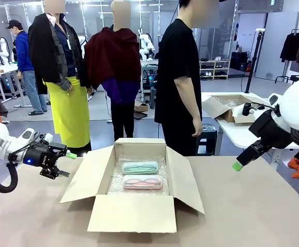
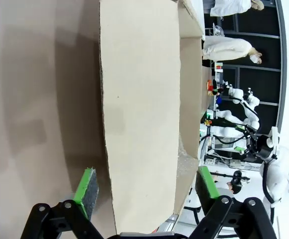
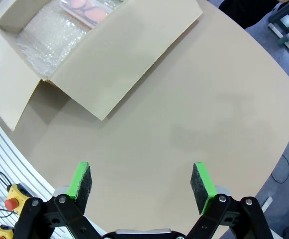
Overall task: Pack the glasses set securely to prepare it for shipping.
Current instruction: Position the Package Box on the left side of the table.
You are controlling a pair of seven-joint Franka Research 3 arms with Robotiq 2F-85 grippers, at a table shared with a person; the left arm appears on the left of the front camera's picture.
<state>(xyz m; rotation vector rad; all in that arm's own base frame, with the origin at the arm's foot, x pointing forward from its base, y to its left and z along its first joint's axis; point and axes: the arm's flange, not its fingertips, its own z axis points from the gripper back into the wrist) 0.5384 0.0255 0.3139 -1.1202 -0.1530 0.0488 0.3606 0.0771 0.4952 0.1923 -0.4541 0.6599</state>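
The glasses set lies inside an open cardboard box (image 1: pixel 134 211) on bubble wrap: the mint green case (image 1: pixel 139 167) behind, the pale pink case (image 1: pixel 142 182) in front. My left gripper (image 1: pixel 66 164) hangs open just left of the box's left flap (image 1: pixel 87 177). In the left wrist view that flap (image 2: pixel 139 114) runs up between the left gripper's (image 2: pixel 146 186) green pads without being gripped. My right gripper (image 1: pixel 238 164) hovers open above the table, right of the box. Below the right gripper (image 3: pixel 142 181) is bare tabletop, with the pink case (image 3: pixel 84 9) at the top edge.
A person in black (image 1: pixel 179 77) stands at the far side behind the box, arms down. A second open cardboard box (image 1: pixel 226 109) sits on a white table at the back right. The brown tabletop (image 1: pixel 252 211) spreads to the right of the box.
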